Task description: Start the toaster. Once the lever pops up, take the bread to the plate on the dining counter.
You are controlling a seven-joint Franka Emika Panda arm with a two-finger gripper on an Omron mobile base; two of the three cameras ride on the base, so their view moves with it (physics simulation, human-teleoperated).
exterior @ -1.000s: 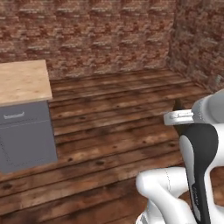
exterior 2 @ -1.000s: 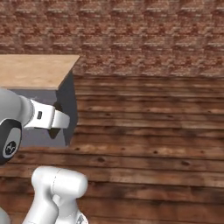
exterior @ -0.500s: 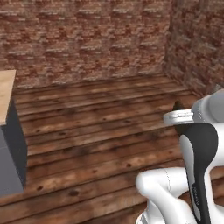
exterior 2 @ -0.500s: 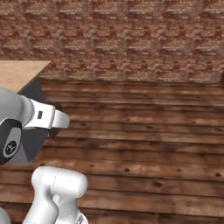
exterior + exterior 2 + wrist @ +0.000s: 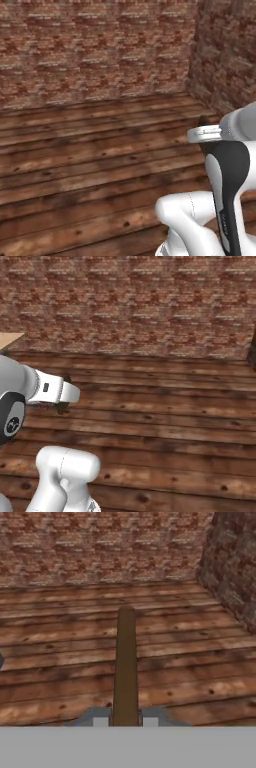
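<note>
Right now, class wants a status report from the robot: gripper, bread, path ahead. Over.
Gripper shut on bread, slice edge-on between the fingers. Wooden floor and brick wall ahead. Nothing in the path.

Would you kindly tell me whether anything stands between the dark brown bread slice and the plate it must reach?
Nothing visible does. The gripper is shut on the dark brown bread slice, seen edge-on, and ahead lies bare wooden plank floor up to the red brick walls. What lies off to the sides I cannot tell.
</note>
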